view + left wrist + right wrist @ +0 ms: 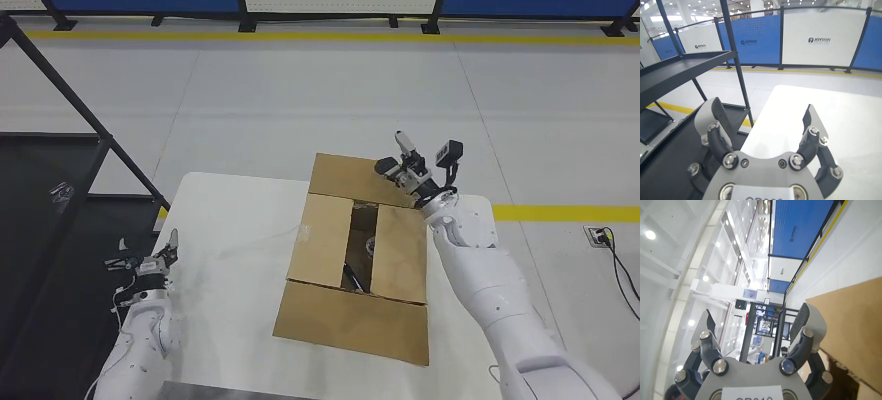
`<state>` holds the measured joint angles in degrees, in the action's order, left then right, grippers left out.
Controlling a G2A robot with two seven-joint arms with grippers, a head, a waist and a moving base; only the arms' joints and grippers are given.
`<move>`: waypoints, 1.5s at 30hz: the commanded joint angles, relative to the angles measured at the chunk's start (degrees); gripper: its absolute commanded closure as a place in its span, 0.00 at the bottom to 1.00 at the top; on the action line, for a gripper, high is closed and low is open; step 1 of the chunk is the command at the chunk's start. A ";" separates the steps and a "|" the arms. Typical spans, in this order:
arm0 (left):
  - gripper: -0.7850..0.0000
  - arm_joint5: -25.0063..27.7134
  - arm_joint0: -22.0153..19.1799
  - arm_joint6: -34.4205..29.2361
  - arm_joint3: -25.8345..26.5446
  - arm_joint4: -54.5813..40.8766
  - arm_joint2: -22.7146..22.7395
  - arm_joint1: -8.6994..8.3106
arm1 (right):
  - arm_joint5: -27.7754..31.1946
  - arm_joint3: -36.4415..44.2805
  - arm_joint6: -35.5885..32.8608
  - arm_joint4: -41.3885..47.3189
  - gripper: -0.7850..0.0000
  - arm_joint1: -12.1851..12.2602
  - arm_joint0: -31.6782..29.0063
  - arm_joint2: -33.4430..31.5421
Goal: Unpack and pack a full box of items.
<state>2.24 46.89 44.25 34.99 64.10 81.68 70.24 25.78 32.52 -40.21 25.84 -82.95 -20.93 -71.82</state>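
While the brown cardboard box (352, 318) sits mid-table (230, 215), flaps barely parted, the right end effector (392, 152), fingers wide at its one o'clock corner, should probably go to the gap between the side flaps. The left end effector (148, 245) hangs wide at nine o'clock.

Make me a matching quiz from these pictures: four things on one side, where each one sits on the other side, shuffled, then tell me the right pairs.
Things:
1. box
2. left gripper
3. right gripper
4. rack

Places:
A. at the box's far end
B. on the floor, left of the table
C. middle of the table
D. at the table's left edge, beside the rack

Pairs: 1-C, 2-D, 3-A, 4-B
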 commanded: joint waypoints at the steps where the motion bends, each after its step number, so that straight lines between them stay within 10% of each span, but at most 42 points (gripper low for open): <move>1: 0.00 3.86 2.06 -0.85 4.34 -2.34 0.73 -0.10 | -2.88 1.79 -4.20 -0.71 0.00 0.47 -0.32 -0.13; 10: 0.00 22.34 14.60 -12.47 26.40 -12.58 5.12 -1.31 | -6.65 5.26 -9.21 -6.32 0.00 1.58 -0.72 0.56; 20: 0.00 22.66 15.28 -13.56 27.62 -13.00 5.09 -1.31 | -9.05 10.35 -18.75 -8.51 0.00 3.49 -4.92 -0.85; 29: 0.00 34.38 19.85 -25.11 37.06 -21.81 4.66 -1.53 | -14.49 14.53 -23.91 -18.52 0.00 4.96 -7.26 1.97; 45: 0.00 41.35 23.74 -37.94 44.94 -29.18 4.77 -2.19 | -16.42 6.07 -18.32 -16.74 0.00 1.12 -1.11 11.12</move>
<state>43.37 70.50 6.74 79.61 34.98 86.53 68.08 8.95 39.14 -58.59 8.38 -81.64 -22.35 -60.80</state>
